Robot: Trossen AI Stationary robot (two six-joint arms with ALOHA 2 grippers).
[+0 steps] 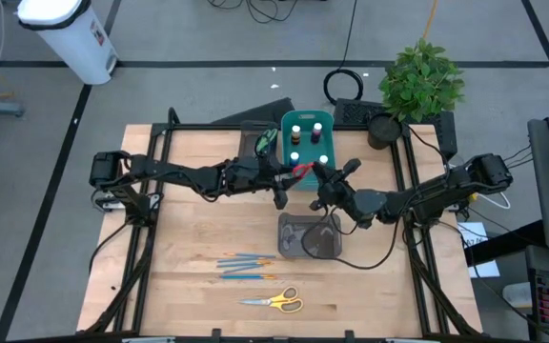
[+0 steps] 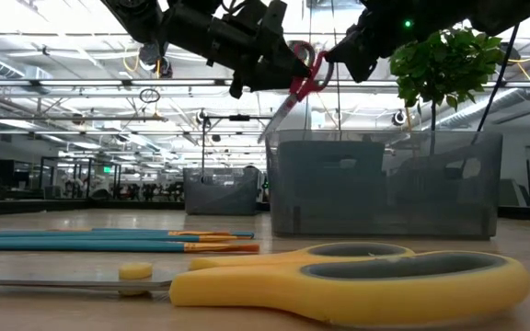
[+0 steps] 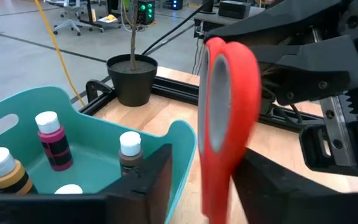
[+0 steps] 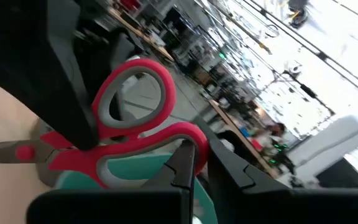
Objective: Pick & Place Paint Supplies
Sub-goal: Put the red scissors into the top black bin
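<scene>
Red-handled scissors point(image 2: 305, 77) hang in the air by the near edge of the teal bin point(image 1: 324, 133), which holds several paint bottles point(image 3: 53, 142). My right gripper point(image 1: 326, 183) reaches in from the table's right and is shut on the scissors. My left gripper point(image 1: 282, 187) comes from the left and is open. Its fingers point(image 3: 151, 177) stand on either side of a red handle loop point(image 3: 229, 106), with a gap showing on one side. My right gripper pinches the rim of one handle loop point(image 4: 180, 138) between its two fingers point(image 4: 185, 169), coming in level from the table's right. The scissors are lifted clear, handles up, blades point(image 2: 279, 115) slanting downward. My left gripper: I cannot tell whether a finger touches the other loop.
A dark grey tray point(image 1: 289, 250) sits near of the arms. Thin brushes point(image 1: 239, 263) and yellow scissors point(image 1: 276, 302) lie near the front edge. Green scissors point(image 1: 265, 141) lie left of the bin. A potted plant point(image 1: 419, 81) stands at the far right corner.
</scene>
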